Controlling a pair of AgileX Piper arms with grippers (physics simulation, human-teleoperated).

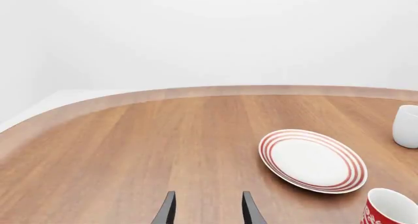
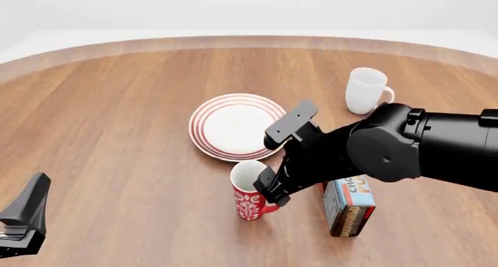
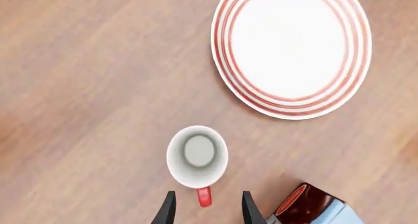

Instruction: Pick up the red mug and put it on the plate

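Red mug: we see the red mug (image 2: 249, 198) upright on the table (image 2: 116, 133), mouth up and empty, just in front of the plate (image 2: 233, 126) on the arms' side; from above there is a strip of bare wood between the two, so they sit near but apart.

Handle: in the right wrist view the mug's handle (image 3: 204, 196) points back toward the camera and lies between the two fingertips, which we take as the reason for this line of approach: the handle is the part on offer.

Right gripper: the right gripper (image 3: 205, 209) hangs over the mug's near side with its jaws spread to either side of the handle, gripping nothing; whether a tip already brushes the handle we cannot tell, since the front view has the arm covering that spot.

Left gripper: the left gripper (image 1: 205, 208) is parked low at the near left edge, well apart from the work, jaws parted and empty, presumably kept clear because the mug is on the right arm's side.

Plate: bare, so the landing spot is free.

Bystanders: a plain white mug (image 2: 365, 90) stands beyond the right arm, and a carton (image 2: 349, 207) stands just beside the red mug; we judge the carton the thing to avoid when lifting.
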